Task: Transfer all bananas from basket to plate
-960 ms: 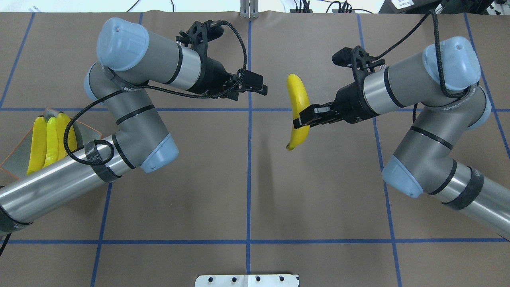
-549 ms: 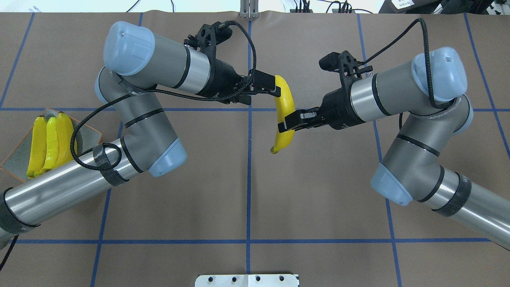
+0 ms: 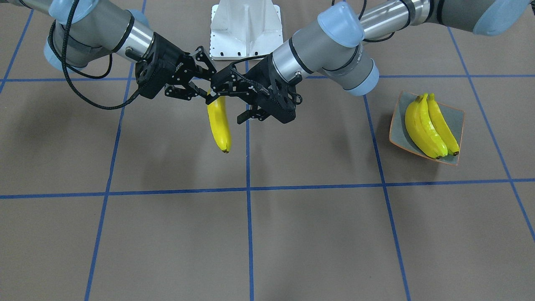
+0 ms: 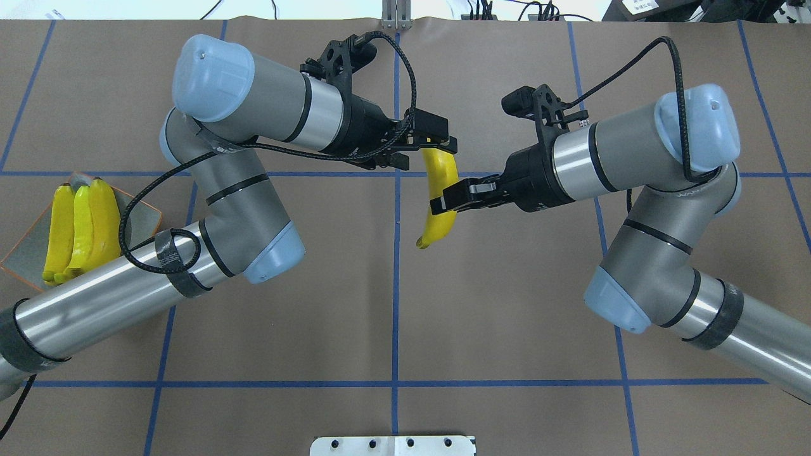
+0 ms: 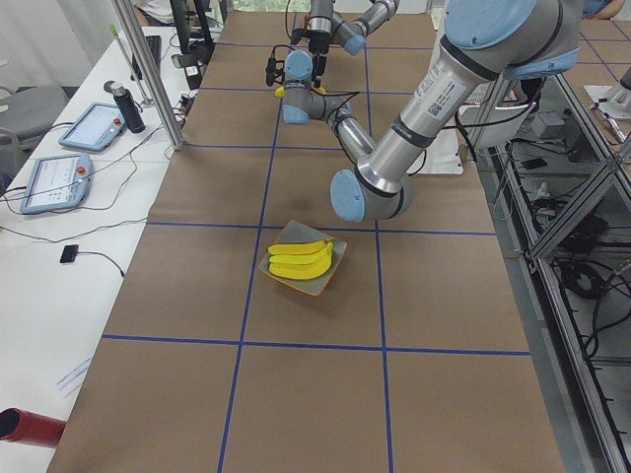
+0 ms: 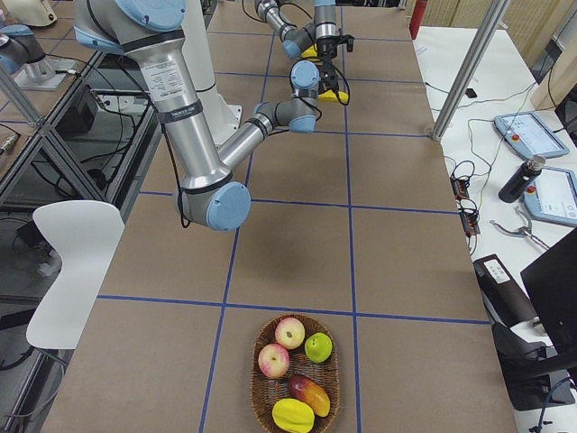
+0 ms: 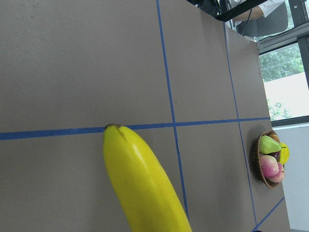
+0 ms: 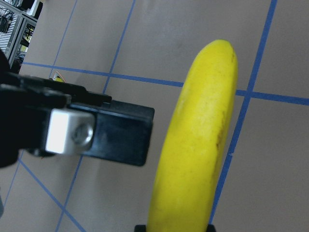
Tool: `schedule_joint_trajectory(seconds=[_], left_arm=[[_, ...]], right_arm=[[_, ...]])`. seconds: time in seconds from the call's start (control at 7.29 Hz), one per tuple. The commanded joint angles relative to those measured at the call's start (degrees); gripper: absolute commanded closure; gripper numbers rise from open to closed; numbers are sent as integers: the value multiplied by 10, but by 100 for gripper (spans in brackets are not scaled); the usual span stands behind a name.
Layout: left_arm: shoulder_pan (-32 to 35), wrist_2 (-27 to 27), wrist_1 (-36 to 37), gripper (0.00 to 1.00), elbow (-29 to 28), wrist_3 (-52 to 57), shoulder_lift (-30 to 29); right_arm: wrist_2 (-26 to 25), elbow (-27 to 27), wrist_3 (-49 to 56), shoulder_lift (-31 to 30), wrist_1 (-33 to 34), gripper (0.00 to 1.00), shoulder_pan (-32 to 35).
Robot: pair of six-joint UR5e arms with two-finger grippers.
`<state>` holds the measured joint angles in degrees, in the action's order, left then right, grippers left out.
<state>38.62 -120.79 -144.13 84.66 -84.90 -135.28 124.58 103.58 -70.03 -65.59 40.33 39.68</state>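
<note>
Table (image 4: 507, 304): brown paper, blue tape grid.
Banana (image 4: 441, 170): midair, between arms.
Right gripper (image 4: 447, 197): clamped on its middle.
Left gripper (image 4: 440, 138): spread around its upper end.
Plate (image 4: 28, 250): three bananas (image 4: 82, 221), far left.
Basket (image 6: 297, 374): apples, other fruit.

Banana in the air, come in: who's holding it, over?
Right gripper shut on banana mid-length, held above table. Left gripper open around one end, not yet gripping. Three bananas already on plate.
</note>
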Motion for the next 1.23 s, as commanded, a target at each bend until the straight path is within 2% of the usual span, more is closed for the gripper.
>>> schedule_joint_trajectory(seconds=[0.0, 0.69, 0.82, 0.96, 1.1], left_arm=[[-6, 0, 1, 3, -1, -3, 0], [-12, 1, 1, 10, 0, -6, -1], [-12, 1, 1, 15, 0, -6, -1], [-12, 1, 0, 59, 0, -13, -1], [-12, 0, 0, 100, 1, -26, 1]], right_arm=[[-28, 3, -5, 5, -3, 100, -1], [-49, 5, -5, 10, -3, 100, -18], [-49, 9, -5, 10, -4, 100, -17], [-49, 10, -5, 9, -3, 100, -17], [-49, 10, -5, 10, -3, 91, -17]])
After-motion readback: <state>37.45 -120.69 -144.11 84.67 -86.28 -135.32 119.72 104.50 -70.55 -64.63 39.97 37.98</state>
